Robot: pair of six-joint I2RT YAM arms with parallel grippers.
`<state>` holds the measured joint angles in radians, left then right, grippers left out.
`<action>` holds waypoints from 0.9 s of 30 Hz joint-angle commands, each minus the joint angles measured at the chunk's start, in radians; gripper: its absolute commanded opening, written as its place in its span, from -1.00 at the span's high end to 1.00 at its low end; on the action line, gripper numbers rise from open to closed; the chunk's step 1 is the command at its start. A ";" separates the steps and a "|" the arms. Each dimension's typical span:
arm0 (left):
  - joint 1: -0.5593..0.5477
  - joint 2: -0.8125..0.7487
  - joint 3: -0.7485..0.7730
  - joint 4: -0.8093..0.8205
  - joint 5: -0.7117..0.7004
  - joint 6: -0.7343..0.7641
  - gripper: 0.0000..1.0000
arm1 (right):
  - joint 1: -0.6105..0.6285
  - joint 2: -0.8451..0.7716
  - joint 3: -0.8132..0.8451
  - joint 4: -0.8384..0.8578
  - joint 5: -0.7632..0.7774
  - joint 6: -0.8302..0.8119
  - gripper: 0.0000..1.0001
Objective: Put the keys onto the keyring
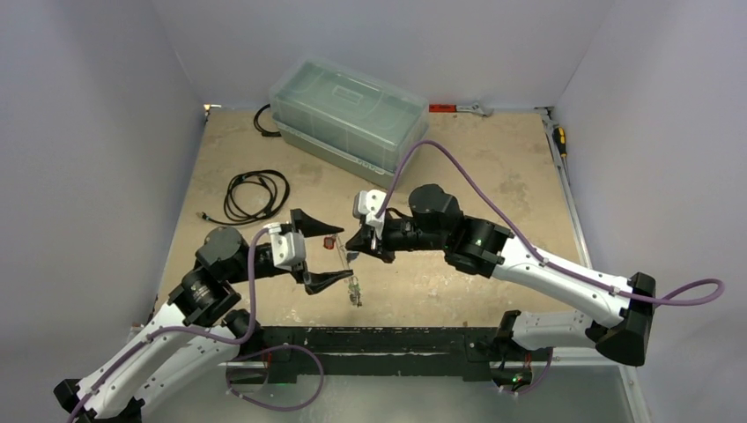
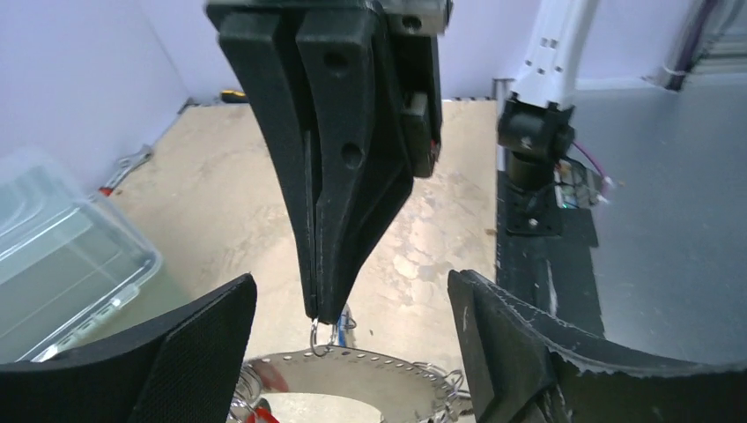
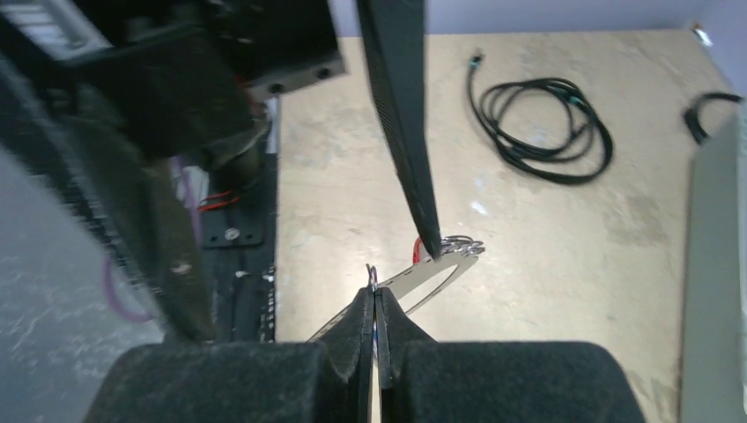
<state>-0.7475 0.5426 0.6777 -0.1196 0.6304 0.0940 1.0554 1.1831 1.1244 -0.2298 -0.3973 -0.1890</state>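
Note:
The keyring (image 2: 370, 374), a flat grey disc with small rim holes, hangs in the air between my two grippers (image 1: 342, 258). My right gripper (image 2: 321, 310) is shut on the wire loop of a blue key (image 2: 351, 328); that loop passes through a rim hole. In the right wrist view the right gripper (image 3: 376, 295) shows closed pads, with the keyring (image 3: 423, 278) seen edge-on beyond them. My left gripper (image 1: 343, 254) is open, its fingers (image 2: 185, 352) standing either side of the disc. A red key tag (image 1: 329, 241) and other keys (image 1: 355, 295) dangle from the disc.
A clear lidded plastic box (image 1: 348, 110) stands at the back centre. A coiled black cable (image 1: 255, 194) lies on the left of the table, a second cable (image 1: 262, 119) beside the box. Hand tools (image 1: 458, 107) lie along the back and right edges.

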 commanded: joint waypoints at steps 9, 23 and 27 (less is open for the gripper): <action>-0.003 0.075 0.105 0.052 -0.473 -0.212 -0.65 | -0.021 -0.070 -0.023 0.177 0.604 0.338 1.00; -0.011 0.266 -0.055 0.485 -0.640 -0.461 -0.89 | -0.074 -0.076 0.000 0.170 0.747 0.582 1.00; -0.035 0.337 -0.060 0.578 -0.635 -0.451 -0.90 | -0.075 -0.085 -0.006 0.194 0.750 0.586 1.00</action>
<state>-0.7582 0.8410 0.6094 0.2844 0.0017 -0.3309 0.9810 1.1210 1.0893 -0.1356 0.3229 0.3576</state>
